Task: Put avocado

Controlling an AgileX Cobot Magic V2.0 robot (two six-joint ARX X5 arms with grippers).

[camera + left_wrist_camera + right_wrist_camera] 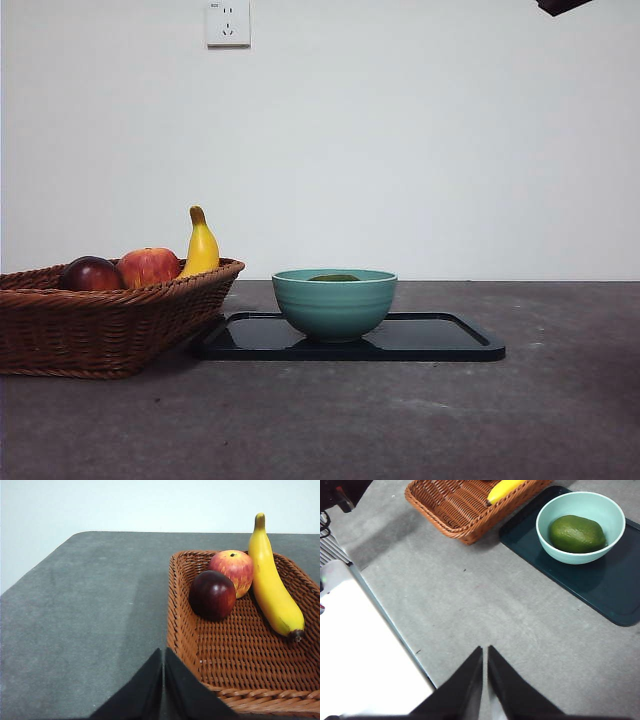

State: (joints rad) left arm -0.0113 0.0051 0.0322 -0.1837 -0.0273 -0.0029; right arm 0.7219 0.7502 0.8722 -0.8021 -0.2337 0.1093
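Observation:
The dark green avocado (577, 533) lies inside the teal bowl (580, 556), which stands on the dark tray (615, 595). In the front view only the avocado's top (334, 278) shows above the bowl's rim (334, 303). My right gripper (485, 652) is shut and empty, high above the table, well away from the bowl. It shows as a dark tip (560, 6) at the front view's top right corner. My left gripper (164, 655) is shut and empty, held above the table just beside the wicker basket's rim (175, 610).
The wicker basket (100, 320) stands left of the tray (440, 340) and holds a dark red fruit (212, 594), a red apple (232, 569) and a banana (270, 580). A white surface (360, 650) lies along the table's edge in the right wrist view.

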